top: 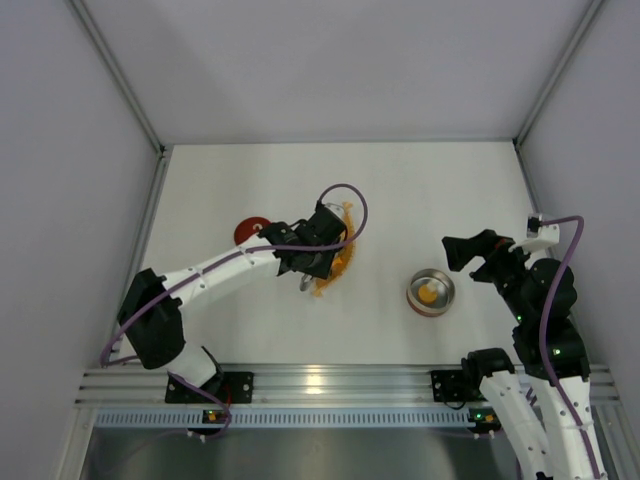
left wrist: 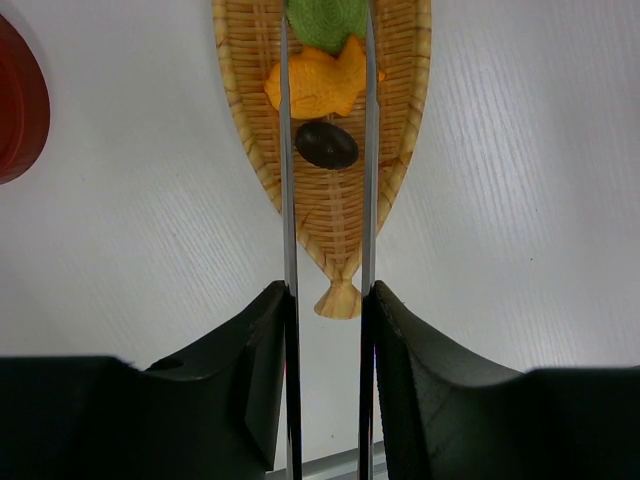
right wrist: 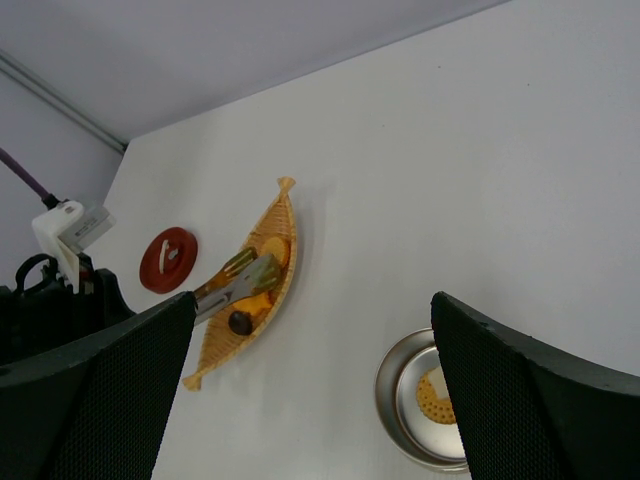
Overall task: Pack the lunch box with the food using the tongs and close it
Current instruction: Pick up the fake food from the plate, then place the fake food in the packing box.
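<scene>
My left gripper (left wrist: 327, 300) is shut on the tongs (left wrist: 285, 200), one silver arm against each finger. The tongs reach out over the orange woven tray (left wrist: 400, 170). Between their arms in the left wrist view lie food pieces: a green one (left wrist: 325, 20), an orange fish-shaped one (left wrist: 315, 85) and a dark brown one (left wrist: 327, 145). The steel lunch box (top: 431, 292) stands open to the right with one round yellow piece (right wrist: 435, 395) inside. Its red lid (top: 252, 230) lies left of the tray. My right gripper (right wrist: 312, 300) hangs open and empty above the lunch box (right wrist: 390, 385).
The left arm (top: 200, 280) stretches diagonally from its base to the tray (top: 340, 258). White walls enclose the table on the left, back and right. An aluminium rail (top: 330, 385) runs along the near edge.
</scene>
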Robot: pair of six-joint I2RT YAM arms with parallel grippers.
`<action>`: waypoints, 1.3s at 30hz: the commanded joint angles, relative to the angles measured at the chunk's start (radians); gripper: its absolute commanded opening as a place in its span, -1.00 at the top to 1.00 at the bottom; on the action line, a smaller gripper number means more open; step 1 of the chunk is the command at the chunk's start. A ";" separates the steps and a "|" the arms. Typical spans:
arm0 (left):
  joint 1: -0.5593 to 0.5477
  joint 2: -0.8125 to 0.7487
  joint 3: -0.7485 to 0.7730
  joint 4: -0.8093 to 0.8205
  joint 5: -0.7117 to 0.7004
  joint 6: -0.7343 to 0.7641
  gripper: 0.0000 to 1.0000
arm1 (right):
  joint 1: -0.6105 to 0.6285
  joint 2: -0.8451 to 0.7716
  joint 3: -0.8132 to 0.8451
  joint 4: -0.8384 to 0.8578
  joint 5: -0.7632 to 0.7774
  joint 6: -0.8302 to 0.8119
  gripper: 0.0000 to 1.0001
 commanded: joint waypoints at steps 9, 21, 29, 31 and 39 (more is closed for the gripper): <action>0.000 -0.074 0.113 -0.027 -0.033 0.022 0.26 | -0.016 0.010 0.015 0.019 -0.002 -0.001 -0.99; -0.227 0.048 0.324 -0.093 -0.077 0.020 0.26 | -0.016 0.015 0.032 0.017 -0.008 0.000 -0.99; -0.402 0.185 0.461 -0.087 -0.065 0.010 0.25 | -0.016 0.005 0.033 0.002 0.004 -0.006 -0.99; -0.422 0.217 0.472 -0.085 -0.062 0.011 0.24 | -0.017 0.004 0.032 -0.001 0.007 -0.006 -0.99; -0.434 0.246 0.469 -0.079 -0.064 0.000 0.23 | -0.016 0.001 0.026 -0.003 0.010 -0.009 -0.99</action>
